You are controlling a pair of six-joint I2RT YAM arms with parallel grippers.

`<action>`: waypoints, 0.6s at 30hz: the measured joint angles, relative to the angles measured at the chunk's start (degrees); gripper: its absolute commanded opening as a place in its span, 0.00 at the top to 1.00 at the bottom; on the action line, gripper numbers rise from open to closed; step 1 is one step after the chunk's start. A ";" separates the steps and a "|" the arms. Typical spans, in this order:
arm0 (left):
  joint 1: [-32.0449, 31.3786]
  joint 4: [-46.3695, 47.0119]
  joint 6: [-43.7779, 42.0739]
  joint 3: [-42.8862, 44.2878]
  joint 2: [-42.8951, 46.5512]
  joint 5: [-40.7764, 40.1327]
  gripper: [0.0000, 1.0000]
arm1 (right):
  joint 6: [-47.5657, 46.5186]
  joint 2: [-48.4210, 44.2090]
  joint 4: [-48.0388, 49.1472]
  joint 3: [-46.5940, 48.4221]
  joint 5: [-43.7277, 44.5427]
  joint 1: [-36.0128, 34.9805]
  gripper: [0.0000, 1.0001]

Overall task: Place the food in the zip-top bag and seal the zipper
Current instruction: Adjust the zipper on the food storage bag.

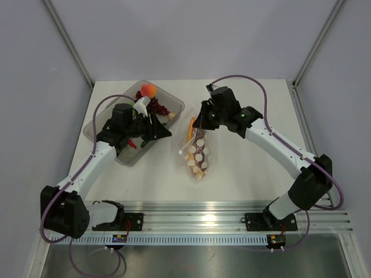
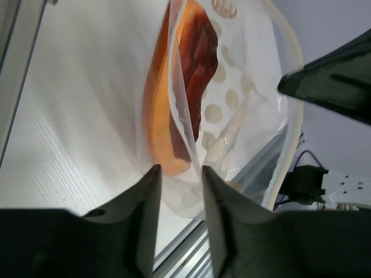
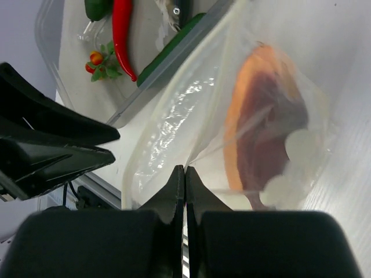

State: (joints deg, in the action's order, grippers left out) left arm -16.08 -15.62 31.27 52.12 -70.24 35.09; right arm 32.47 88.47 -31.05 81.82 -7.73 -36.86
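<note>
zip-top bag (image 3: pixel 174 121): thin clear plastic film, glossy, creasing and catching white glare; opaque pale dots are showing on it
orange-red fruit wedge (image 3: pixel 261 127): smooth, looking like moulded plastic, giving a soft sheen through the film
red chili (image 3: pixel 120 35): smooth plastic, shining glossily
tray (image 1: pixel 93 128): rigid grey-tinted clear plastic, looking smooth
tabletop (image 1: pixel 243 174): white, matt, showing a fine ribbed grain
left pincer (image 2: pixel 179 171), right pincer (image 3: pixel 185 171): black, matt, looking like plastic
rail (image 1: pixel 203 211): bare metal, reflecting light
</note>
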 measured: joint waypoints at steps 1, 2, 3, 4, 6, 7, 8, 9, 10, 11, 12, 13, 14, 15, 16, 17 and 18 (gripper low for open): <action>0.00 -1.03 -0.87 1.49 0.11 -0.55 0.41 | -0.04 -0.13 0.07 0.33 -0.24 -0.07 1.00; 0.00 -2.25 -1.70 3.26 0.17 -1.11 0.37 | -0.13 -0.26 0.20 0.61 -0.46 -0.17 1.00; 0.00 -3.21 -2.21 4.85 0.20 -1.62 0.35 | -0.17 -0.33 0.20 0.90 -0.52 -0.31 1.00; 0.00 -4.20 -2.60 6.32 0.26 -2.36 0.34 | -0.26 -0.33 0.24 1.27 -0.63 -0.52 1.00; 0.00 -5.97 -3.52 8.74 0.33 -3.58 0.29 | -0.66 -0.33 0.31 1.97 -0.98 -0.96 1.00; 0.07 -6.95 -3.93 9.86 0.33 -4.39 0.28 | -1.01 -0.33 0.35 2.32 -1.11 -1.14 1.00; 0.24 -8.04 -4.28 10.95 0.28 -5.38 0.28 | -1.42 -0.33 0.33 2.73 -1.44 -1.29 1.00; 0.46 -8.96 -4.46 11.76 0.20 -6.08 0.28 | -1.81 -0.33 0.37 3.23 -1.68 -1.38 1.00; 0.83 -10.16 -4.57 12.90 -0.07 -7.17 0.27 | -2.16 -0.33 0.37 3.63 -1.99 -1.40 1.00; 1.38 -11.58 -4.66 14.19 -0.61 -8.24 0.27 | -2.82 -0.33 0.22 4.37 -2.40 -1.40 1.00; 2.25 -12.70 -4.68 15.32 -1.51 -9.31 0.26 | -3.30 -0.33 0.17 5.07 -2.62 -1.40 1.00; 3.28 -13.66 -4.61 16.33 -2.51 -10.45 0.25 | -3.67 -0.35 0.17 5.57 -2.93 -1.40 1.00; 4.20 -14.32 -4.52 16.92 -3.43 -11.37 0.23 | -4.04 -0.44 0.28 6.10 -3.30 -1.40 1.00; 5.35 -15.13 -4.44 17.29 -4.70 -12.59 0.20 | -4.28 -0.59 0.37 6.43 -3.63 -1.40 1.00; 6.29 -15.82 -4.37 17.33 -5.95 -14.14 0.19 | -4.44 -0.79 0.39 6.60 -3.91 -1.40 1.00; 7.19 -16.83 -4.22 17.33 -7.28 -15.61 0.19 | -4.50 -0.98 0.39 6.64 -4.00 -1.40 1.00; 7.76 -17.90 -4.13 17.33 -8.59 -17.05 0.18 | -4.61 -1.18 0.37 6.64 -4.02 -1.40 1.00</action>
State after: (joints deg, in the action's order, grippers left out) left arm -8.32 -33.52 27.14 69.45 -78.83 18.04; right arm 27.86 87.29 -30.68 88.47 -11.75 -38.26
